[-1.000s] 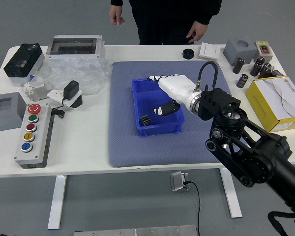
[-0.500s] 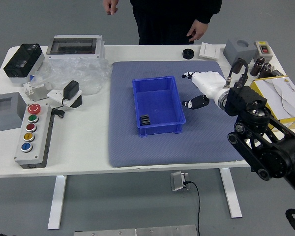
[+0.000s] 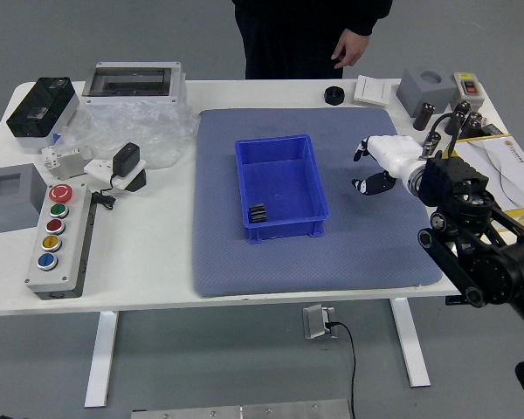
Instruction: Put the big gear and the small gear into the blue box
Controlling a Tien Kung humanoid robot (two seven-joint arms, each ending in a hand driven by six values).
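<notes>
A Tien Kung humanoid robot's right hand (image 3: 396,158), a smooth white shell with black fingertips, hovers over the pebbled blue-gray mat (image 3: 236,271) to the right of the blue box (image 3: 284,229). The hand is open and empty, a clear gap between its left-pointing fingers (image 3: 373,183) – nothing is in its hold. Behind it runs a black arm (image 3: 467,231) of glossy, rounded joints, entering from the right.

A small dark gear (image 3: 258,213), its side cut with fine ridges, lies inside the box in the near left corner. Whether it is the big one or the small one cannot be told. The box itself is glossy plastic, rectangular and open-topped, with thin straight walls, and sits on the mat.

At the far side of the white table (image 3: 148,262) stands a person (image 3: 288,35) in black, one bare hand (image 3: 350,48) hanging loosely, touching nothing on the table. Near that edge rests a round black piece (image 3: 334,95), squat and disc-like.

On the left, crumpled clear plastic wrap (image 3: 148,140) spreads near a gray control box (image 3: 64,279) with a column of round colored buttons – red, green, yellow and blue among them. At right, short dark cylinders (image 3: 423,117) stand near a gray, blocky fixture (image 3: 426,91).
</notes>
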